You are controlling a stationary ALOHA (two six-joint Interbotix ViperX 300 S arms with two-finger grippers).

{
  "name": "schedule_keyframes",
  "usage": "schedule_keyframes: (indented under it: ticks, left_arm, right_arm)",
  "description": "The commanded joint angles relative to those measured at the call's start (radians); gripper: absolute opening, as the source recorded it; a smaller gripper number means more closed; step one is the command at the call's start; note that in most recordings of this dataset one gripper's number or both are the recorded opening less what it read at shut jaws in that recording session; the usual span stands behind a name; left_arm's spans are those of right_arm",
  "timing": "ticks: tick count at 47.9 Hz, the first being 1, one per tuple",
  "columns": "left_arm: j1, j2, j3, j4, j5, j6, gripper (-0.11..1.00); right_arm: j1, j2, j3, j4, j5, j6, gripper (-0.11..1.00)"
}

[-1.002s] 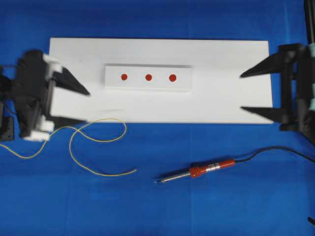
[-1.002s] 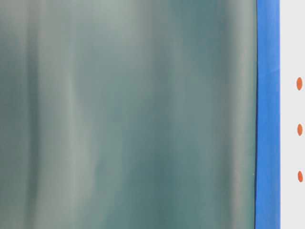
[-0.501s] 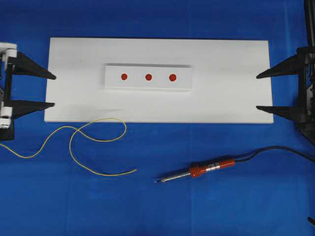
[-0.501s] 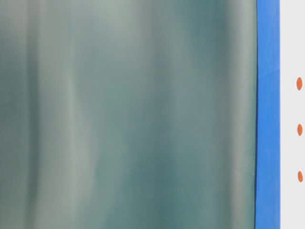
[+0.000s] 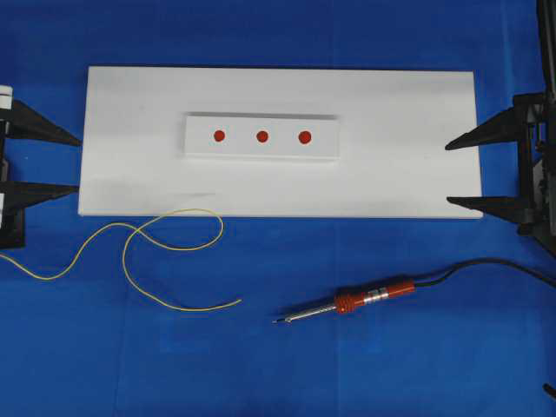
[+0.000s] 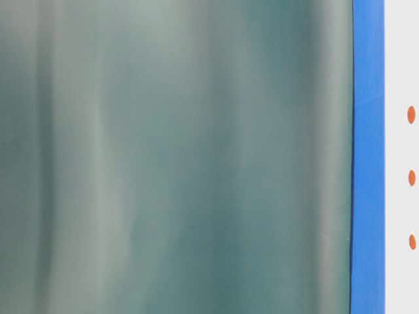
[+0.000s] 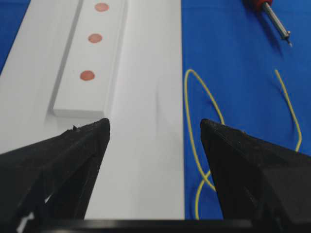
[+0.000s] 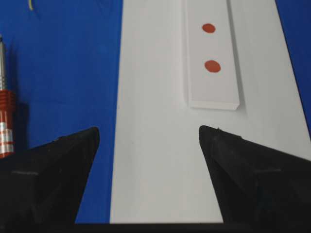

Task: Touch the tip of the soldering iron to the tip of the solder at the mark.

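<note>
The soldering iron (image 5: 365, 300) lies on the blue cloth in front of the white board, its tip pointing left and its black cord running off to the right. The curly yellow solder (image 5: 200, 308) lies on the cloth at front left. Three red marks sit on a raised white block (image 5: 261, 136). My left gripper (image 5: 78, 163) stands open at the board's left end, holding nothing. My right gripper (image 5: 447, 174) is open at the right end, also holding nothing. The left wrist view shows the left gripper (image 7: 154, 124), the solder (image 7: 185, 97) and the iron's shaft (image 7: 274, 19). The right wrist view shows the right gripper (image 8: 149, 129) and the iron's handle (image 8: 5, 121).
The white board (image 5: 391, 104) covers the middle of the blue cloth. The iron's black cord (image 5: 504, 263) trails to the right edge. The table-level view is mostly filled by a blurred grey-green surface (image 6: 177, 157), with a blue strip and red marks at its right.
My left gripper has drawn back to the left, off the board's end. My right gripper shifted a little along the right end. Both stayed open; iron and solder have not moved.
</note>
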Motion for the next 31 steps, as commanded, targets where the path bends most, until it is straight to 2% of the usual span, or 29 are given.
schedule_keyframes:
  ticks: [1, 31]
  left_arm:
    - [0.002, 0.006, -0.012, 0.002, -0.002, -0.002, 0.70]
    - [0.002, 0.006, -0.012, 0.002, -0.003, -0.003, 0.70]
  right_arm:
    - [0.000, 0.006, -0.011, 0.002, -0.011, 0.002, 0.77]
    - [-0.002, 0.006, -0.012, 0.003, -0.005, 0.002, 0.75]
